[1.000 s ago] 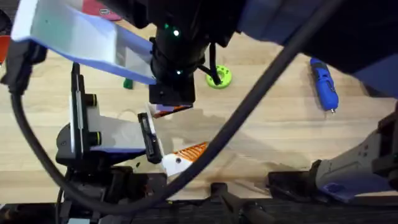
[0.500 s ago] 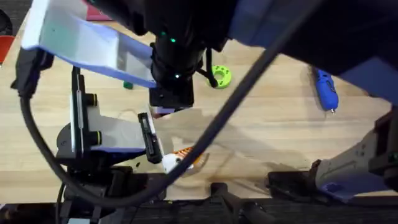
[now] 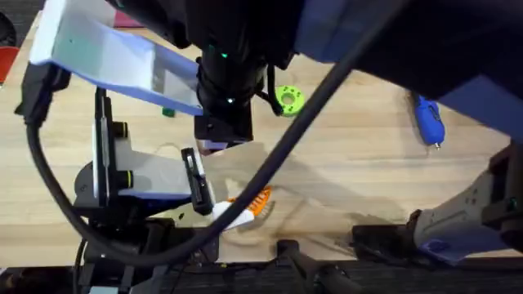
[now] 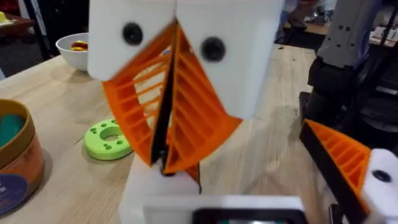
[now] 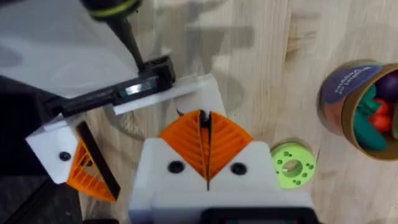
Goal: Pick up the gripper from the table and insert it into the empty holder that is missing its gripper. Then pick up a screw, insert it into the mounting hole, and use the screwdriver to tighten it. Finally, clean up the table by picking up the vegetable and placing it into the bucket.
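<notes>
Finds right gripper (image 5: 204, 124) with fingers clamped on the gripper (image 4: 178, 155), directly above the empty holder (image 4: 155, 190). Notes left gripper (image 5: 130, 118) with fingers spread apart. Records green disc (image 4: 109, 138) just beside, the bucket (image 4: 18, 162) near, white bowl (image 4: 78, 50) beyond. Locates the screwdriver (image 3: 426, 114) well apart on the surface (image 3: 351, 163), the vegetable (image 3: 168, 110) beside the raised arm. Sees a dark cable (image 3: 327, 98) crossing the overhead view.

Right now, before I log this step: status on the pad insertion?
Right tool shut on orange pad, just above white holder. Left tool open. Green disc sits aside, not blocking.
</notes>
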Action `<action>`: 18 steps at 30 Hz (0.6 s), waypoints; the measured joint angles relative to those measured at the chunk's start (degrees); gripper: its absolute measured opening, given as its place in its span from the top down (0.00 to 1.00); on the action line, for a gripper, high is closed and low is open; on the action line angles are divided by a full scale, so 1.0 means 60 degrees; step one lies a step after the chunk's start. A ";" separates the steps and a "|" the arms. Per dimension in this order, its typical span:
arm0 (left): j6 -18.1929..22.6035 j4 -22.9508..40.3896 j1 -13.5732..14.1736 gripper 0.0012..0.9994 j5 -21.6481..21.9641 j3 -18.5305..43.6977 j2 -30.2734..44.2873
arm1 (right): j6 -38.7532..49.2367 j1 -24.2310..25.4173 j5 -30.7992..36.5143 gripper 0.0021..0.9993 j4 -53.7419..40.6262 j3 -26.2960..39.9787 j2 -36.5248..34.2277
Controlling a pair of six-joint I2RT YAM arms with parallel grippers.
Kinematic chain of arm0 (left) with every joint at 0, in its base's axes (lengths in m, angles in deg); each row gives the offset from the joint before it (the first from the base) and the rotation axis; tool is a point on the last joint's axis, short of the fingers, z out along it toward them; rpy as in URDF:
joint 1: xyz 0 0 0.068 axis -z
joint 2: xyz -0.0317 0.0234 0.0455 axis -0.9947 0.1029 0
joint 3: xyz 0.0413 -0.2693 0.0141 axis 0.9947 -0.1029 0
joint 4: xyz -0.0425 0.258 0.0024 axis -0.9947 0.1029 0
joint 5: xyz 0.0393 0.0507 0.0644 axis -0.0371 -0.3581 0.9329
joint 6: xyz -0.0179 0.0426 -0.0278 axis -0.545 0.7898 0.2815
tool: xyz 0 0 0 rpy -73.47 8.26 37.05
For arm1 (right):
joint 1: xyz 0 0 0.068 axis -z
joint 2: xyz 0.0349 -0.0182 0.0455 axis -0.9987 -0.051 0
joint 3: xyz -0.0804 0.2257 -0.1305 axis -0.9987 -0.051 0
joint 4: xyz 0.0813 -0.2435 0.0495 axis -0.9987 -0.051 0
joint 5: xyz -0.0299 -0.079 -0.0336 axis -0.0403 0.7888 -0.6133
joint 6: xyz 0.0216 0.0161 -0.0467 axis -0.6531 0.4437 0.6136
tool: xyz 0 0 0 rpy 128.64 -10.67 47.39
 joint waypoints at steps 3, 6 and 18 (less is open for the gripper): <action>0.0027 0.0000 0.0000 0.01 -0.0027 0.0000 -0.0002 | -0.0067 0.0000 0.0004 0.63 0.0007 0.0000 -0.0028; 0.0086 0.0000 0.0000 0.01 -0.0029 0.0000 0.0000 | -0.0074 0.0004 0.0007 0.18 0.0003 -0.0005 -0.0086; 0.0155 0.0000 0.0000 0.01 -0.0029 0.0000 0.0000 | -0.0984 0.0011 0.0007 0.01 0.0289 -0.0145 0.0609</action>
